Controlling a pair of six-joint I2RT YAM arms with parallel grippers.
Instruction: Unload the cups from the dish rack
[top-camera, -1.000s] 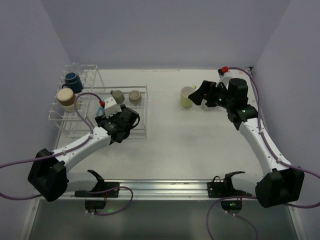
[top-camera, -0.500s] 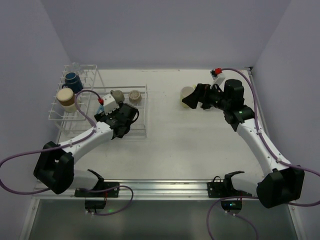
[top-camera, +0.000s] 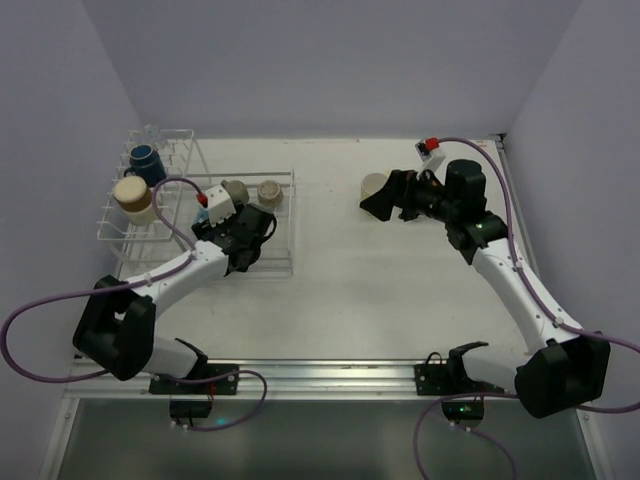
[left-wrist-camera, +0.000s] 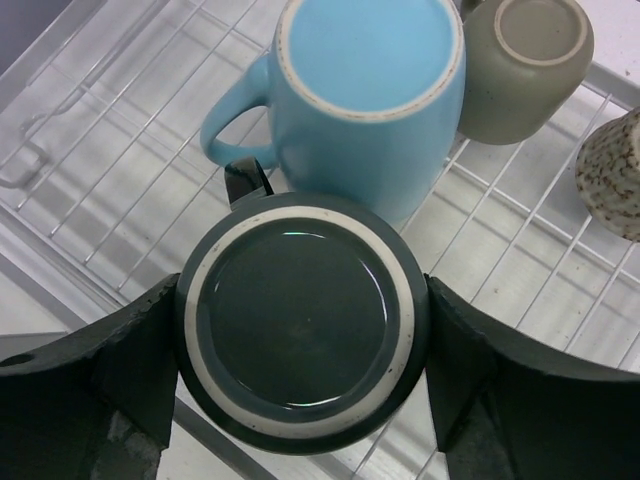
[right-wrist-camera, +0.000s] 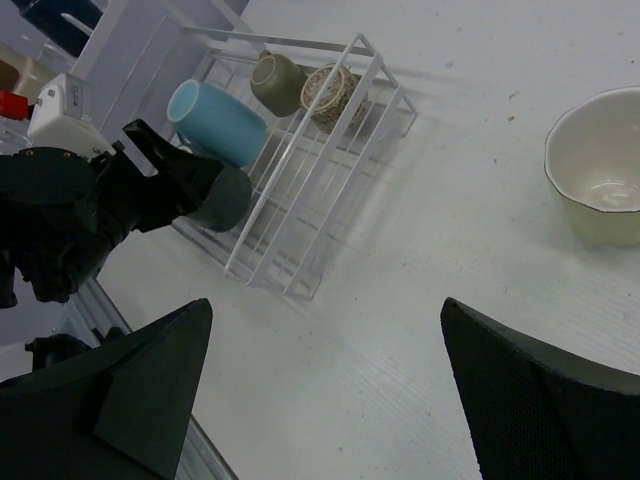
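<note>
**Left claw (left-wrist-camera: 300, 345) clamped on green cup (left-wrist-camera: 300, 318)**

Its fingers press both sides of the green cup, whose base faces the wrist camera. The cup is in the low basket of the rack (left-wrist-camera: 110, 140), just beside a blue cup (left-wrist-camera: 370, 90) standing upside down. Two grey-brown cups (left-wrist-camera: 525, 60) lie further back in the basket. Right claw (right-wrist-camera: 325, 330) hangs over the worktop (right-wrist-camera: 450, 260), its jaws wide apart and empty. A yellow cup (right-wrist-camera: 600, 165) stands upright near it.

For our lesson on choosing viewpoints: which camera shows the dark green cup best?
Left wrist: the dark green cup fills the frame, base up, between the fingers. The right wrist shows only its side, small; overhead, the left arm hides it.
</note>
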